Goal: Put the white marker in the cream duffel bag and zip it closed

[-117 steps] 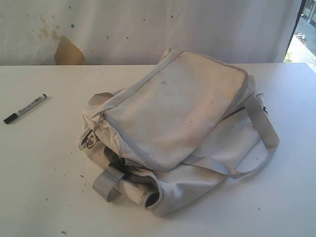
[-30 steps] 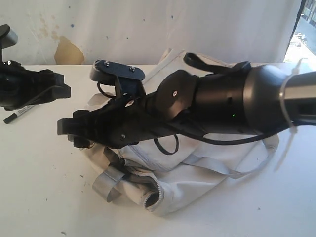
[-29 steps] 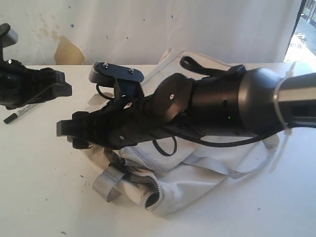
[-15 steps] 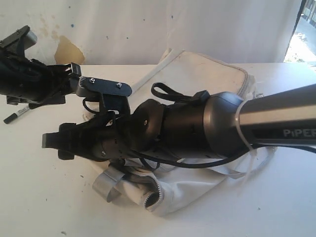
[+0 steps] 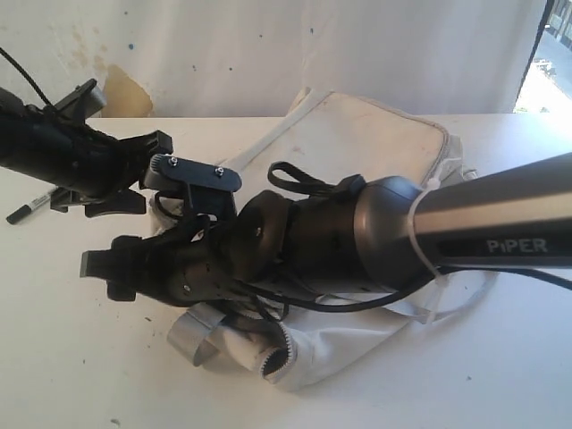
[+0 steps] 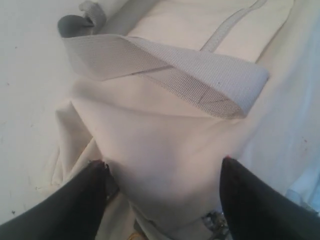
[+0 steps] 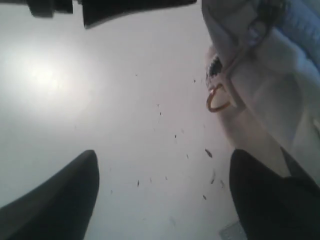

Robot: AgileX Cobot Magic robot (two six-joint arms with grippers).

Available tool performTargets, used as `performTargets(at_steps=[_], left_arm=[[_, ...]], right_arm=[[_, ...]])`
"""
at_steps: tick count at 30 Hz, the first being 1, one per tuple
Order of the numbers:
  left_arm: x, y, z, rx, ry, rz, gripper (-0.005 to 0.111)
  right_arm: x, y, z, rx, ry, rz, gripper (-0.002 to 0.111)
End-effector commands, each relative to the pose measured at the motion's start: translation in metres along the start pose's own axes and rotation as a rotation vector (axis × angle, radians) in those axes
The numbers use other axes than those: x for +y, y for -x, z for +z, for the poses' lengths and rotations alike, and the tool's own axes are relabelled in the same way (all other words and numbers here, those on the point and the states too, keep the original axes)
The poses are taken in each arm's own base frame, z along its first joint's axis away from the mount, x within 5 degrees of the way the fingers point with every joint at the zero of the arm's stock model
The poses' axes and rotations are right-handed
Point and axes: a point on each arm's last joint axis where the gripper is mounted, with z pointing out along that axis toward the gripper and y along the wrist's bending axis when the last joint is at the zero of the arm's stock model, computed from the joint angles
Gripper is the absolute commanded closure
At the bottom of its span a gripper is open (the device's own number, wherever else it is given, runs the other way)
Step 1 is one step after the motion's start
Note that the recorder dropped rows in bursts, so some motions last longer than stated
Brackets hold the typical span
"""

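I read "PIPER" on the silver tube of the right arm (image 5: 517,245). The slim white marker with a black cap (image 5: 32,205) lies slanted on the white table (image 5: 71,357), well apart from the soft cream duffel bag (image 5: 375,134). Its cap points to the lower left of the exterior view, and its print is too small to read. The left gripper (image 6: 164,162) has its jaws spread around a fold of bag cloth. The right gripper (image 7: 162,160) has its jaws spread over the table, beside the bag.

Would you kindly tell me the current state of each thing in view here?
Cream duffel bag: lying on the table, end zip partly open.
White marker: lying on the table, outside the bag.
Left gripper: jaws open over bag fabric.
Right gripper: jaws open over the table.
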Motion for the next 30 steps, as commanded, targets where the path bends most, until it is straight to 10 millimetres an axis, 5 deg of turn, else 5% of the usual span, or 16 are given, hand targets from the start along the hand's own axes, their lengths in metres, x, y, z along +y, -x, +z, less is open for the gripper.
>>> performTargets(at_steps=[1,4,9,19,30], left_arm=[[0.000,0.002,-0.003,0.018,-0.005,-0.030,0.025],[0.002,0.011,-0.009,0.010,-0.013,-0.074,0.022],[0.013,0.016,0.003,-0.017,-0.028,-0.243,0.033],[0.014,0.015,0.014,0.022,-0.074,-0.268,0.038],[0.020,0.020,0.032,0.053,-0.086,-0.245,0.107]], right_arm=[[-0.002,-0.006,0.005,0.045,-0.002,0.004,0.041],[-0.002,-0.004,0.005,0.026,-0.006,0.005,0.041],[-0.004,0.001,0.005,-0.033,-0.020,0.005,0.041],[-0.004,0.001,0.005,-0.033,-0.020,-0.003,0.041],[-0.005,0.007,0.005,-0.101,-0.037,-0.048,0.041]])
